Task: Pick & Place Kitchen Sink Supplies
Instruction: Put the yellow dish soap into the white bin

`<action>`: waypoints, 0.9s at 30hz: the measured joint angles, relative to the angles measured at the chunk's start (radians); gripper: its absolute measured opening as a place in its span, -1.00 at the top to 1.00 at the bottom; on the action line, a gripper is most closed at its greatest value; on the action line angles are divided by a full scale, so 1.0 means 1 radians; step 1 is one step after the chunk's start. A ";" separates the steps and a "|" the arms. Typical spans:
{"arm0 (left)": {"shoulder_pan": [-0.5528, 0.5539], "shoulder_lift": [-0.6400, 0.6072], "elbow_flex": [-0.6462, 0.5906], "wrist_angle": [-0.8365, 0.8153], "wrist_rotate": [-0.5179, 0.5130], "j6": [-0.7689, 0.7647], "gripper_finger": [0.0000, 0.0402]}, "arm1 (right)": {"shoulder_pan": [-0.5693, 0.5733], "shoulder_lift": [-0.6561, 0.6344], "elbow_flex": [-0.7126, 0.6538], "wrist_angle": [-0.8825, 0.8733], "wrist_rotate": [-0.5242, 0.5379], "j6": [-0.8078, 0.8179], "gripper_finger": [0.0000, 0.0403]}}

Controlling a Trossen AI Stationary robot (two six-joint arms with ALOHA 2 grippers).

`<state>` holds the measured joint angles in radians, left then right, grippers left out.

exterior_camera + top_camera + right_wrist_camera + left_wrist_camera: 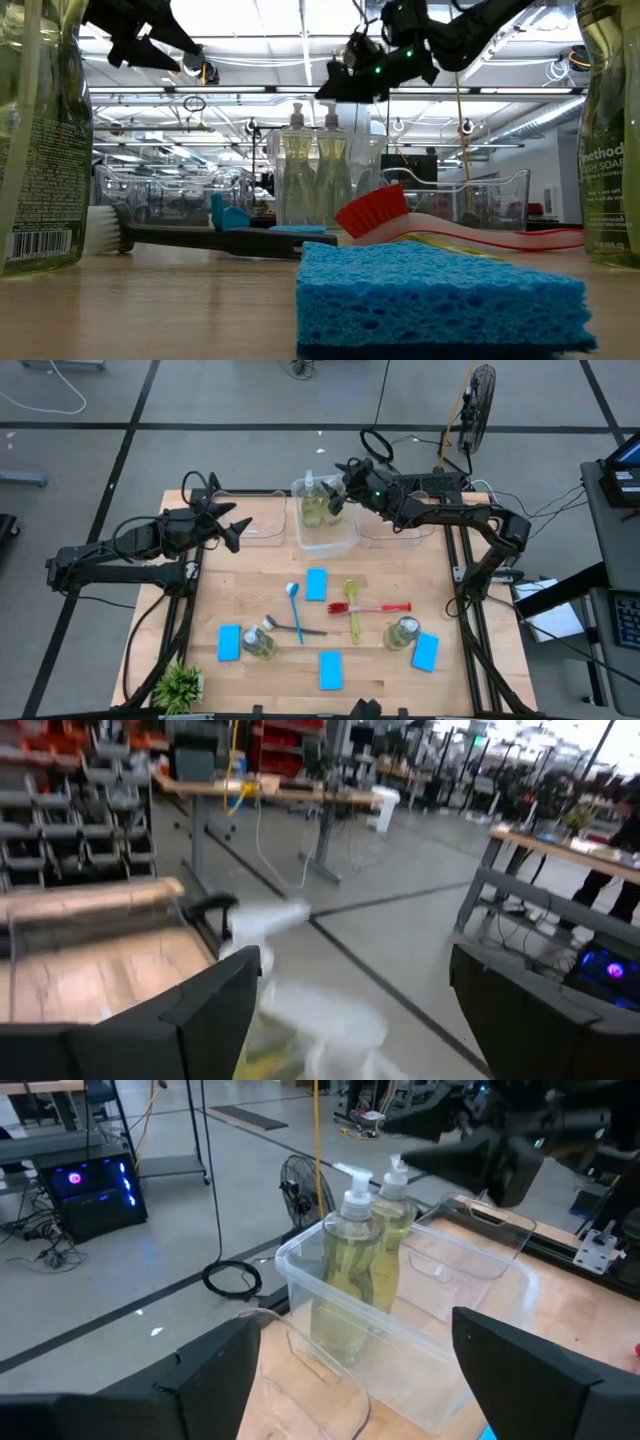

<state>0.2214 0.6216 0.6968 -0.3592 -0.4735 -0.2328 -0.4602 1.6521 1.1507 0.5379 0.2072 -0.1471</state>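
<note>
Two clear bottles of yellow-green liquid [318,508] stand upright side by side in the middle clear bin [347,538] at the table's far edge, also seen in the left wrist view [355,1255]. My right gripper [338,500] hovers open just above their white tops [300,920]. My left gripper [235,532] is open over the left bin [262,532], pointing toward the middle bin. Two more bottles [258,641] [402,632] stand on the table. Several blue sponges [316,584] [228,643] [331,670] [425,652] lie flat. Blue [296,610], grey [300,629], yellow-green [352,610] and red [375,607] brushes lie mid-table.
A third clear bin [400,530] sits at the far edge under my right arm. A small green plant [180,685] stands at the near left corner. Bare wood shows along the table's left side and between the bins and the brushes.
</note>
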 joint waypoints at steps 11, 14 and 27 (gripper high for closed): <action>0.000 0.000 0.000 0.005 0.004 0.003 -0.60 | 0.076 -0.205 0.000 -0.058 -0.035 0.000 -0.57; 0.000 0.000 0.000 0.005 0.006 0.003 -0.57 | 0.110 -0.287 0.000 -0.159 -0.055 0.005 -0.57; 0.000 0.000 0.000 -0.006 0.008 -0.003 -0.63 | 0.306 -0.682 -0.001 -0.871 -0.056 0.145 -0.57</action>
<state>0.2214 0.6217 0.6968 -0.3656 -0.4659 -0.2355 -0.1537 0.9705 1.1500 -0.3326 0.1508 -0.0024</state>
